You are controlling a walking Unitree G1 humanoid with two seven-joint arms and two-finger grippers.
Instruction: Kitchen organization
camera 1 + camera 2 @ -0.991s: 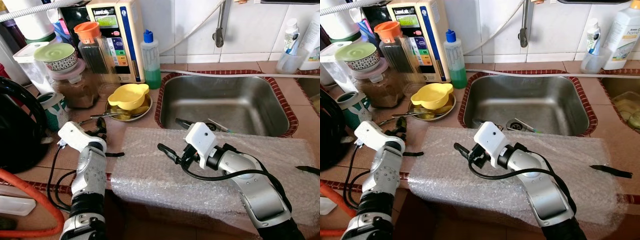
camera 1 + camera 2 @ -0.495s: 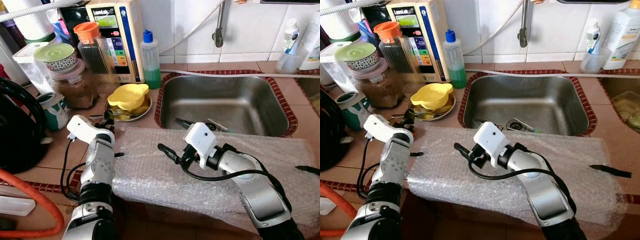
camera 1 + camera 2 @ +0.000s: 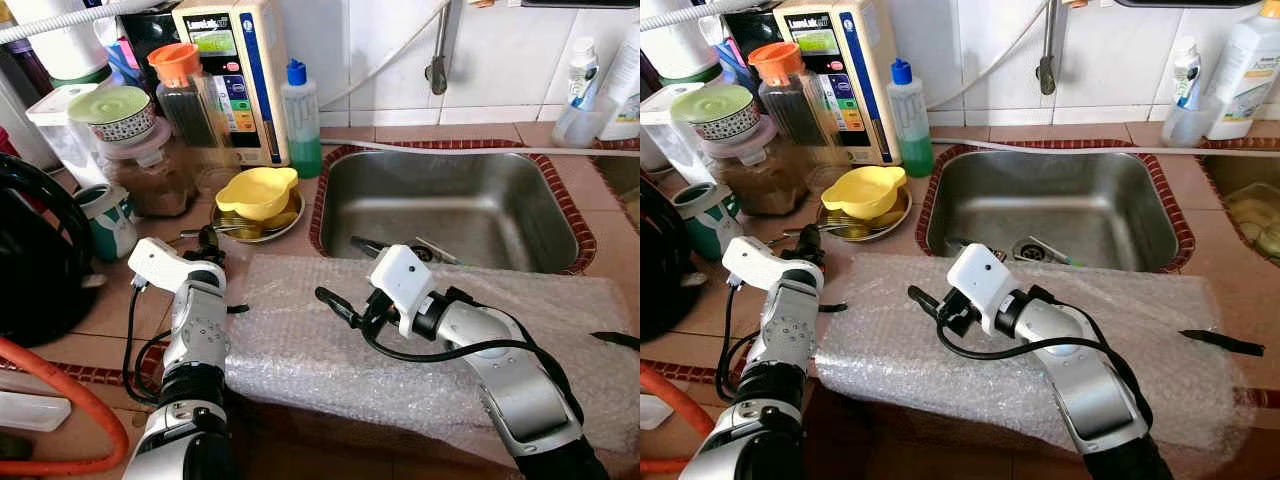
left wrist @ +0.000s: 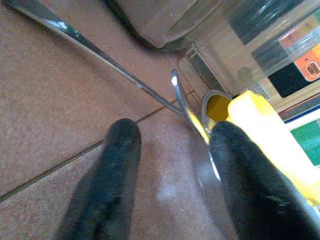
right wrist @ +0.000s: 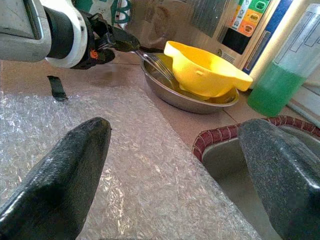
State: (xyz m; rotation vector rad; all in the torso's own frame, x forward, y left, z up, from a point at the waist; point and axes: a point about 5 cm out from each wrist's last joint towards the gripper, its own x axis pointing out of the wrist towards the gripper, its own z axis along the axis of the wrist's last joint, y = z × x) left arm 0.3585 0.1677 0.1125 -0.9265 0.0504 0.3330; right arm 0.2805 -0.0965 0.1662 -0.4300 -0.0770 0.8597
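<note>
Left gripper (image 4: 165, 165): low over the tiled counter (image 3: 120, 300), jaws parted, nothing between them; pointed at the metal plate (image 3: 285, 222) just ahead, with the handle of a fork (image 4: 95, 55) lying on the tiles close in front of its fingers (image 4: 107, 190).

Right gripper (image 5: 170, 165): above the sheet of bubble wrap (image 3: 330, 350), jaws wide apart and empty.

Yellow bowl (image 3: 258, 190): sits upright on the metal plate, on the counter left of the sink (image 3: 560, 215). Fork tines rest on the plate's rim under the bowl.

Bubble wrap: spread along the counter's front edge, before the sink.

Behind the plate: green soap bottle (image 3: 303, 120), jar with orange lid (image 3: 185, 95), brown jar (image 3: 150, 175), patterned bowl with a green lid (image 3: 118, 112) on top of it.
</note>
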